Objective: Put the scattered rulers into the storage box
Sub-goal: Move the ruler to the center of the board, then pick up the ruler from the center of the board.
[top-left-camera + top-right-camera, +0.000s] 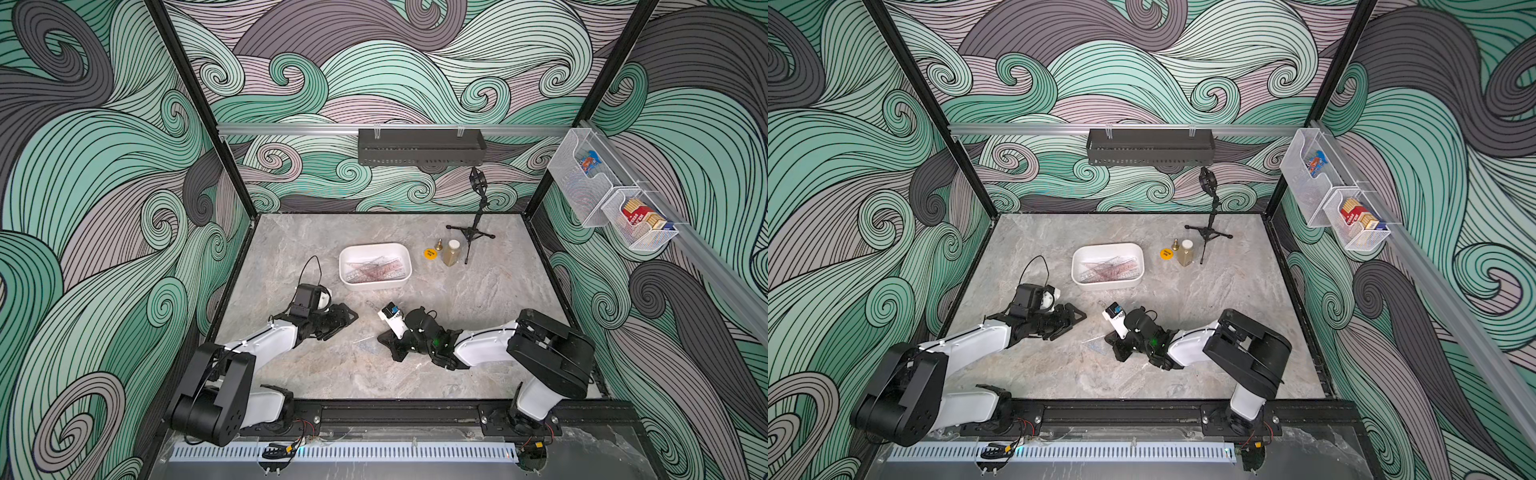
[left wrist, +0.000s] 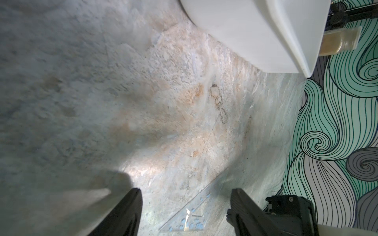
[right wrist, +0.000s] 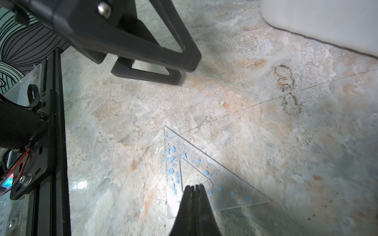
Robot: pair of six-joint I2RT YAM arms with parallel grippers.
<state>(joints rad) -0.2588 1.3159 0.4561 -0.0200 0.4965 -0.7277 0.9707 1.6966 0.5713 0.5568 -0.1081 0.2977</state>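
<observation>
Nearest, the right gripper (image 3: pixel 195 187) has its fingers pressed tight together, their tips down on a clear triangle (image 3: pixel 173 169) with blue markings that lies flat on the marble-look table (image 1: pixel 478 299); whether they nip its inner edge cannot be told (the plastic is thin and see-through). Just beside it, the left gripper (image 2: pixel 185 192) sits low over the table with its fingers spread wide and nothing between them; a corner of the same triangle shows under its tips in the left wrist view. In both top views the two grippers point toward each other with the triangle between them, faint against the stone. Farther back, apart from both arms, stands the storage box (image 1: pixel 374 286), white with rounded corners; inside it lie several rulers (image 1: pixel 376 268), pinkish and clear, overlapping, too tangled to count. Beyond the box and to its right are a yellow disc (image 1: pixel 430 253), a bottle (image 1: pixel 451 252) of amber liquid and a black tripod stand (image 1: pixel 471 237); on the back wall's rail hangs a dark perforated tray (image 1: pixel 419 147).
</observation>
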